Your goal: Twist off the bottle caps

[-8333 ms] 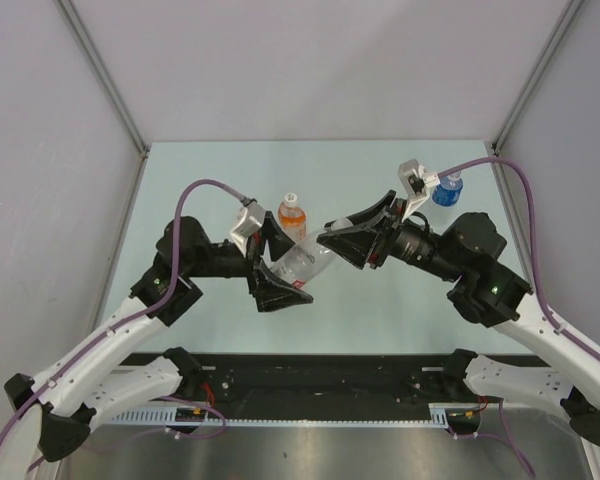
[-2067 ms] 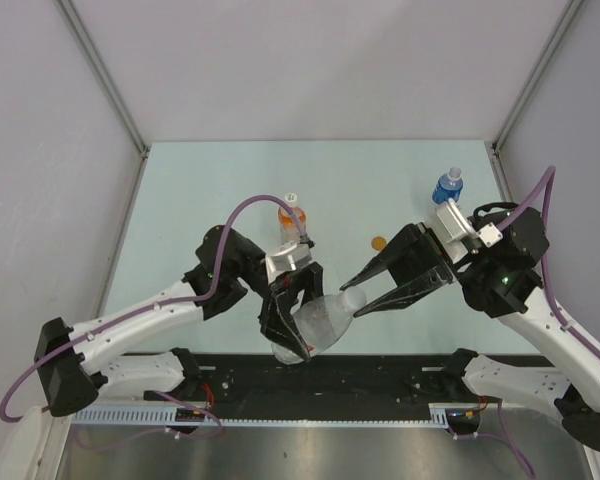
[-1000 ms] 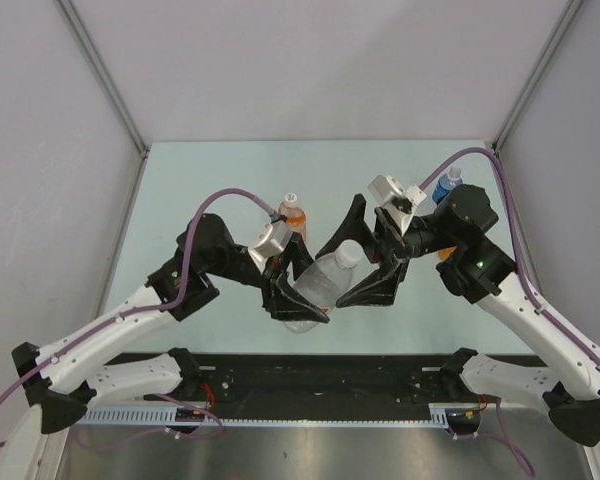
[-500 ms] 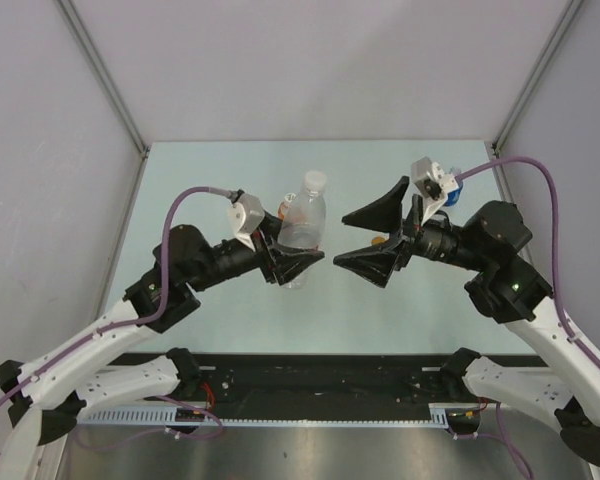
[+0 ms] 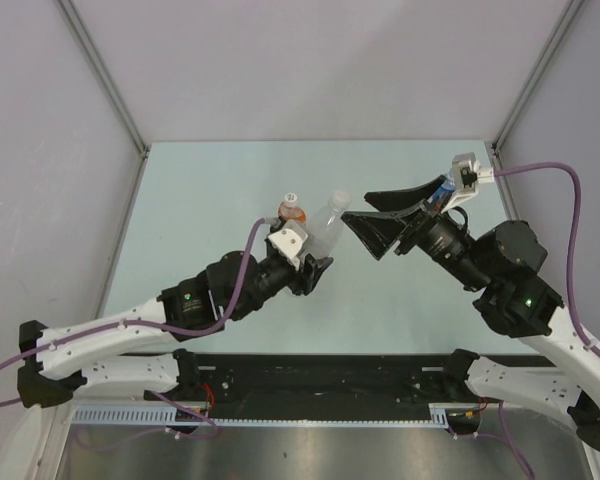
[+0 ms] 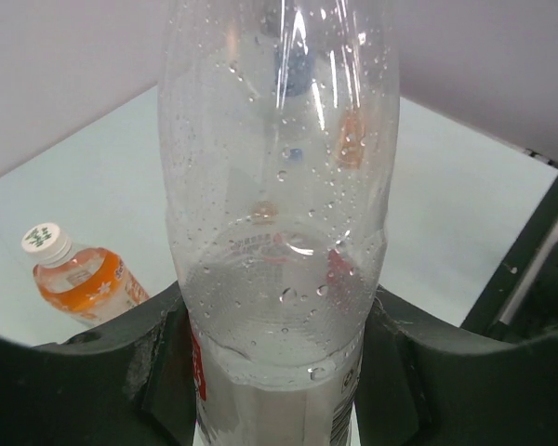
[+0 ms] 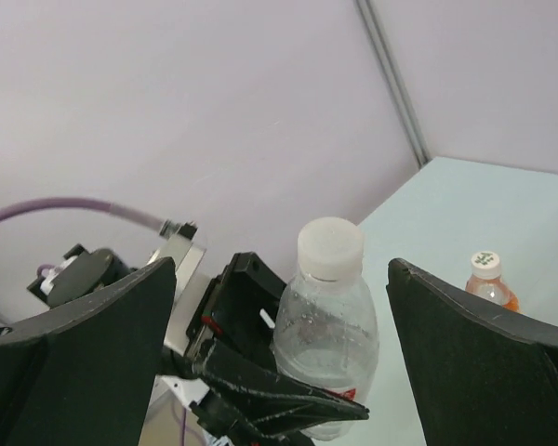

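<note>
Cap (image 7: 330, 247) tops the bottle (image 6: 279, 232) our left pincer (image 6: 279, 390) clamps by the body, we judge to steady it for our right pincer (image 7: 281, 265), which gapes wide and empty, the cap just ahead, framed by its fingers, lined up to twist
</note>
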`<act>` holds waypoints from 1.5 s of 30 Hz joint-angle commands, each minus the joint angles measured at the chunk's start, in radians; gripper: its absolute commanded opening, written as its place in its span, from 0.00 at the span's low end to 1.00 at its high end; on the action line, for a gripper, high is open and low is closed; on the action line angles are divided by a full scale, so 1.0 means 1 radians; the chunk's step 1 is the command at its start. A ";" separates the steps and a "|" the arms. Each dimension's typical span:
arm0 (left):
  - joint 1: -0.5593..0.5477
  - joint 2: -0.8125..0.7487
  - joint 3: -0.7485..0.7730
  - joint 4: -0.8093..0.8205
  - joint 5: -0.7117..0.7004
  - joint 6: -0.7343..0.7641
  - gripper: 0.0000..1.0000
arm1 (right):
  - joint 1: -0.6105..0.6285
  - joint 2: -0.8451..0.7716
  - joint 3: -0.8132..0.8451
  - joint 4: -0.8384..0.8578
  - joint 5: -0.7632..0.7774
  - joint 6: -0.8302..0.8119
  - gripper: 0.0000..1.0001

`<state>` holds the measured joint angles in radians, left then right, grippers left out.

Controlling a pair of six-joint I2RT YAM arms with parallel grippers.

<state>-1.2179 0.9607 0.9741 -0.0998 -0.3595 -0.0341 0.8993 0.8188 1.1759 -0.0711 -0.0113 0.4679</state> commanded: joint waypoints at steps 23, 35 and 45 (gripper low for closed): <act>-0.109 0.075 0.018 0.025 -0.315 0.085 0.00 | 0.102 0.100 0.039 -0.022 0.356 0.035 0.76; -0.117 0.075 0.014 0.026 -0.318 0.091 0.00 | 0.101 0.111 0.047 -0.022 0.350 0.029 0.60; -0.118 0.081 0.017 0.029 -0.315 0.092 0.00 | 0.101 0.111 0.047 -0.035 0.352 0.028 0.38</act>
<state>-1.3273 1.0435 0.9741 -0.0994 -0.6529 0.0357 0.9977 0.9386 1.1824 -0.1116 0.3248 0.4973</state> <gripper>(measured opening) 0.578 0.425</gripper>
